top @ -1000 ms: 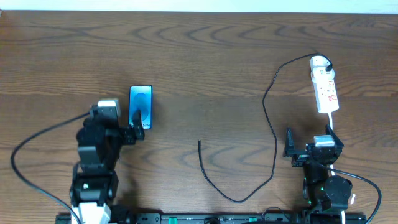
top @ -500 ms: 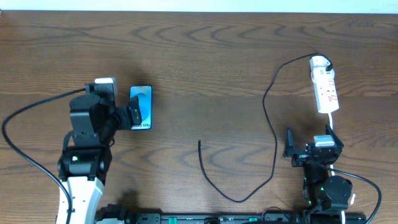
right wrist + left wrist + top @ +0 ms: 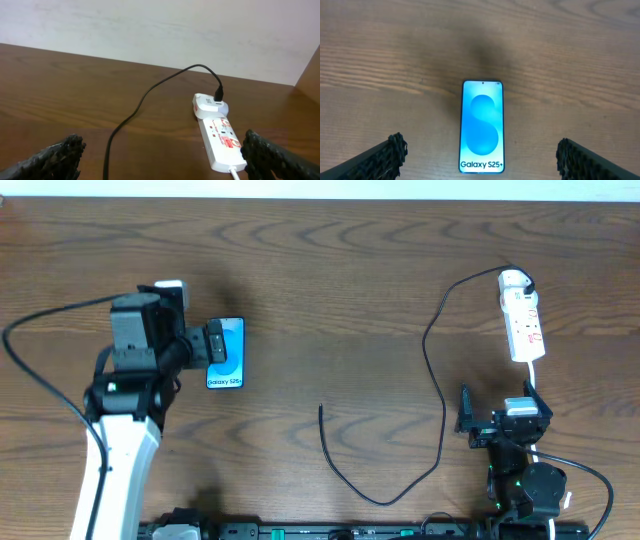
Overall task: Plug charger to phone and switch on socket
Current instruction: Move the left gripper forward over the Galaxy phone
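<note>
Left gripper (image 3: 482, 154) wide at the phone (image 3: 482, 125), right gripper (image 3: 165, 157) wide, both empty; descending off-centre could push the phone away

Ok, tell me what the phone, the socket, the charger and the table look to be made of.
The phone: smooth glass front, glossy, lit screen in a thin dark frame. The socket: white moulded plastic, slightly shiny, rounded end. The charger: matte black, likely rubbery plastic sheath, since it lies in loose curves. The table: brown wood grain; solid wood or laminate cannot be told.
</note>
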`<state>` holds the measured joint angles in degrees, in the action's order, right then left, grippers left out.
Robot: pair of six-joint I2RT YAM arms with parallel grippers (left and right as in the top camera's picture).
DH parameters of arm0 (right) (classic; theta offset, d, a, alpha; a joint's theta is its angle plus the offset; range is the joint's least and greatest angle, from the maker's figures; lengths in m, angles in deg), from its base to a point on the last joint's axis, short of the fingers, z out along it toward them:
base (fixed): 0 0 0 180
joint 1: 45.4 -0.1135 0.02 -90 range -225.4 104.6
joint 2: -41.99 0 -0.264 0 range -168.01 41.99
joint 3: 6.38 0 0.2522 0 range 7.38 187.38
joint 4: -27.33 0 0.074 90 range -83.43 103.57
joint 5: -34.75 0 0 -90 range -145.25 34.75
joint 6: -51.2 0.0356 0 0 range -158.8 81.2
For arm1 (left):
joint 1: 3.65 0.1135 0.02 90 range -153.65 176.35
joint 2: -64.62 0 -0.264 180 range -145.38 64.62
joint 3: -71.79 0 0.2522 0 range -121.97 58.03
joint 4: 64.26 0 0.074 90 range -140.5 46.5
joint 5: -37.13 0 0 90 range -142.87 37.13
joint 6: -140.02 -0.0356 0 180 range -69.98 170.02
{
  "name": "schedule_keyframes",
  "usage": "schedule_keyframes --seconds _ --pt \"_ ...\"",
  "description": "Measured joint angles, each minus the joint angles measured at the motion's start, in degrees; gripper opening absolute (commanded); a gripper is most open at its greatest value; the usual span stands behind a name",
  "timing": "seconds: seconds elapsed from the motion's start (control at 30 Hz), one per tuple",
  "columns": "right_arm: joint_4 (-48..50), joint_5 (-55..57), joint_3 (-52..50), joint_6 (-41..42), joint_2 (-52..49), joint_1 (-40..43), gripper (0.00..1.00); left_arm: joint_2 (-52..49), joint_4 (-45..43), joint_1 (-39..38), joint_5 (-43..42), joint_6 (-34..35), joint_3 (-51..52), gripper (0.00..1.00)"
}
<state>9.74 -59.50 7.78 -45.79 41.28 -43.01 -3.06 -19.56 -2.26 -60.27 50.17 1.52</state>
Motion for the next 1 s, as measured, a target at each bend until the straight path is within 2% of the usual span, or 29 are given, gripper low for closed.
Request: schedule_keyframes --seconds 0.53,1.0 --pt "0.00 0.00 0.00 0.00 0.00 0.00 0.99 -13.27 16.39 0.00 0.07 -0.02 -13.81 0.98" --pt "0.00 0.00 0.00 0.00 0.00 0.00 0.99 -18.05 19.87 0.00 0.07 -0.17 -15.54 0.98"
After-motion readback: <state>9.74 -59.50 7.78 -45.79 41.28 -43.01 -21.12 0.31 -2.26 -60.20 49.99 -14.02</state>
